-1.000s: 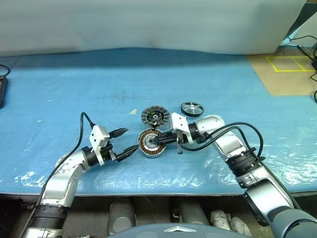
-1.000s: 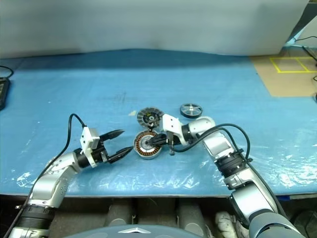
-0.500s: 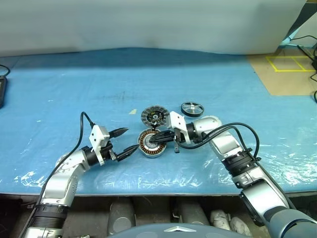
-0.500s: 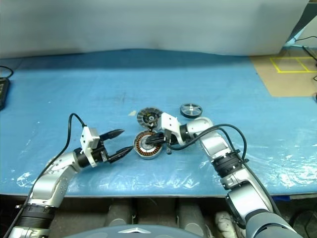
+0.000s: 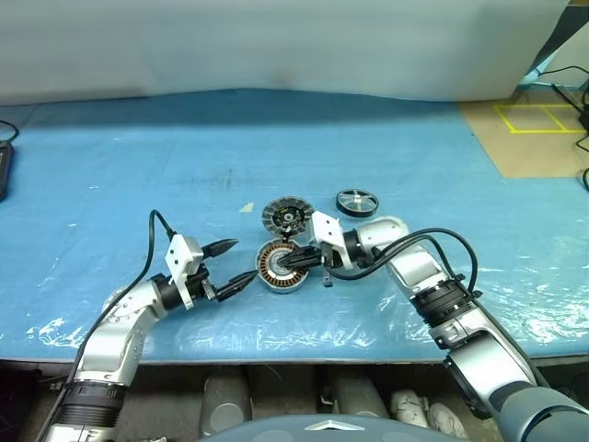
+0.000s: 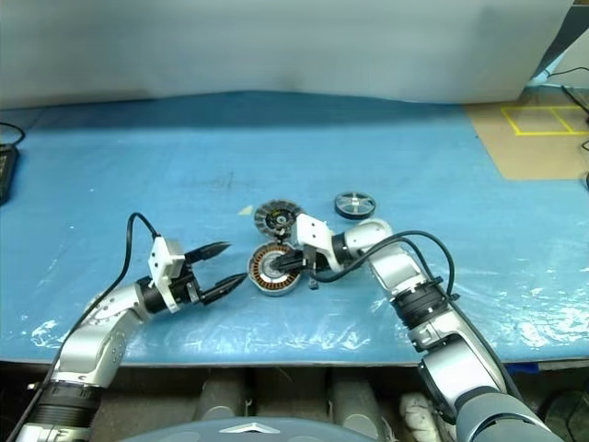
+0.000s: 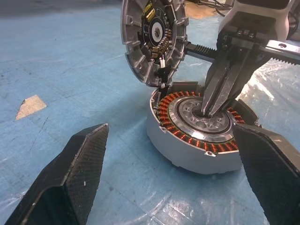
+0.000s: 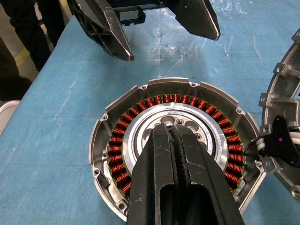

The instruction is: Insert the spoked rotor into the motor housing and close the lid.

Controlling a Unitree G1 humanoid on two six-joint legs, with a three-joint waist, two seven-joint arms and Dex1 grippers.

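Note:
The motor housing [image 5: 279,268], a silver cup ringed with copper windings [image 8: 140,105], lies on the blue table cover. My right gripper [image 5: 283,264] is shut and empty, its joined fingertips [image 7: 210,105] resting in the housing's pale centre. The lid [image 5: 288,217], a slotted silver disc, stands tilted up at the housing's far edge, joined to it by wires [image 7: 161,77]. The spoked rotor [image 5: 356,202], a small dark wheel, lies flat beyond my right wrist. My left gripper [image 5: 242,260] is open just left of the housing, level with it, with nothing between its fingers [image 7: 70,183].
A black cable [image 5: 405,253] loops over my right forearm. A tan scrap of tape [image 5: 247,207] lies left of the lid. Clear plastic wrinkles along the table's front edge [image 5: 304,341]. A tan patch of the table top with yellow tape [image 5: 538,120] shows at the far right.
My right forearm and wrist have shifted slightly to the left, while the fingertips stay on the housing's centre. The left arm, lid and rotor have not moved.

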